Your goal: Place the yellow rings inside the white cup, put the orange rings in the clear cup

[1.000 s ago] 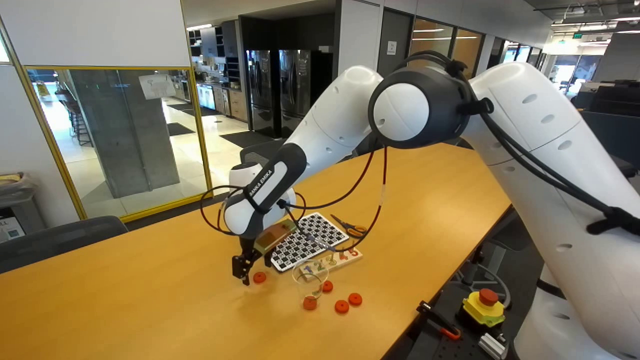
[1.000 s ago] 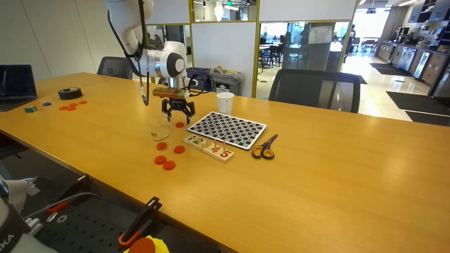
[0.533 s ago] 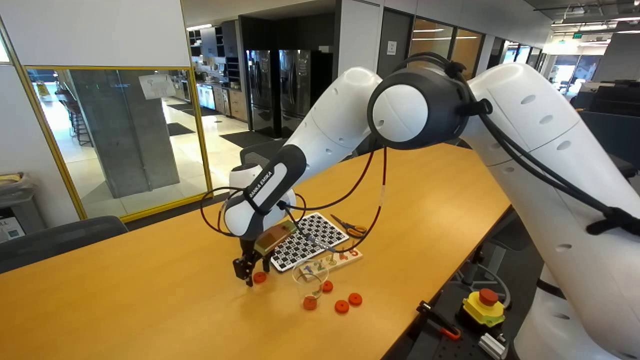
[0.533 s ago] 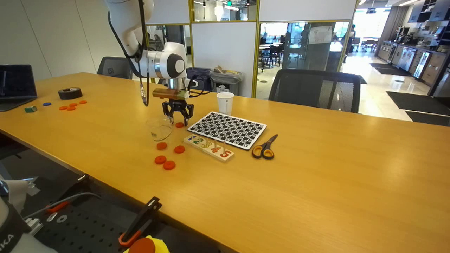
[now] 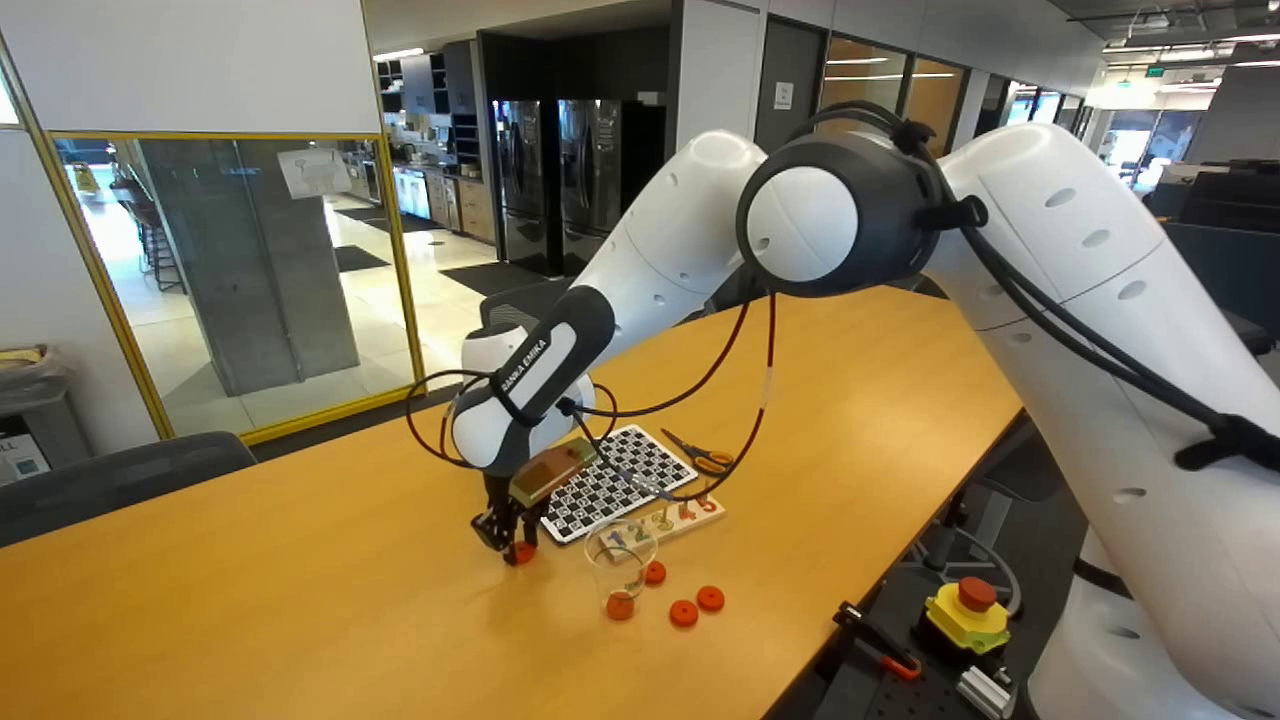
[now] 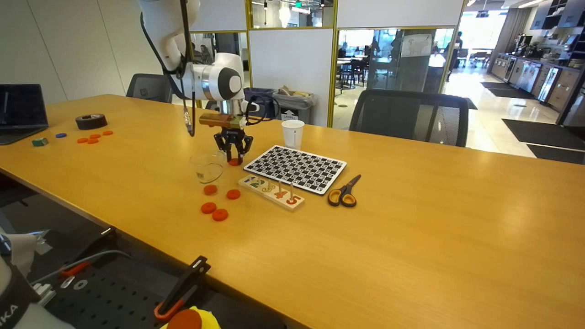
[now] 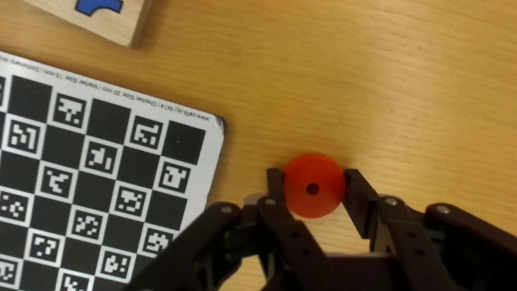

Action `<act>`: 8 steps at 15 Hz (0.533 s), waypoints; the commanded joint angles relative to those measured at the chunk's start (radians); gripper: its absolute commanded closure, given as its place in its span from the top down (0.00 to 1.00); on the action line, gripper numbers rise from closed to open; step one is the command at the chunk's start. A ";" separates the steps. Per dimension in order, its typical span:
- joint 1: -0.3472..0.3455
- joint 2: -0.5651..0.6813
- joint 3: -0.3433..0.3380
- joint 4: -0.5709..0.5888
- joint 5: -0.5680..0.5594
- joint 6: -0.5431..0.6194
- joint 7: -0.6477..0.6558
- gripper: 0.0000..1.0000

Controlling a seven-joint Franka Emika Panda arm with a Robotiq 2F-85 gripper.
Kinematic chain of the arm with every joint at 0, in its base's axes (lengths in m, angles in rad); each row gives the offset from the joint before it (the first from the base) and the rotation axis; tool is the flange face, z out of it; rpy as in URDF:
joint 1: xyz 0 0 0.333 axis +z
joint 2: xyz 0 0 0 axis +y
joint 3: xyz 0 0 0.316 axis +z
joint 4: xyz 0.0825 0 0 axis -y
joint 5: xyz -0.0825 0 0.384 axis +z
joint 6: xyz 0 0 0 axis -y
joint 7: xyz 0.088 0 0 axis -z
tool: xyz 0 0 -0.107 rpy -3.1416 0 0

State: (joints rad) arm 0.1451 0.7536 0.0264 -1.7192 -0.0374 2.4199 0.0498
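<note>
Well, I'd watch the orange ring point(image 7: 314, 171), low and right of centre in the wrist view: it might slip on lifting, as the fingers point(image 7: 276, 186) clamp only its edge. It lies flat, hole up: round, so no long axis. A low swing could tip the clear cup point(image 6: 207, 170), left of centre in an exterior view.

One orange ring point(image 7: 312, 173), round and holed at the center, is being clasped from two sides, near the clear cup point(image 6: 208, 167), which is standing upright. Four other orange rings point(image 6: 209, 208) are lying flat near this cup. The opaque white cup point(image 6: 293, 135) is also standing upright, well apart.
</note>
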 commanded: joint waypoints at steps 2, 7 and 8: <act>0.013 -0.203 -0.019 -0.166 -0.014 -0.048 0.065 0.22; -0.016 -0.461 0.019 -0.389 0.017 -0.090 0.028 0.22; -0.020 -0.515 0.025 -0.433 0.026 -0.109 0.023 0.22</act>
State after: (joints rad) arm 0.1436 0.4253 0.0266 -1.9846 -0.0343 2.3437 0.0825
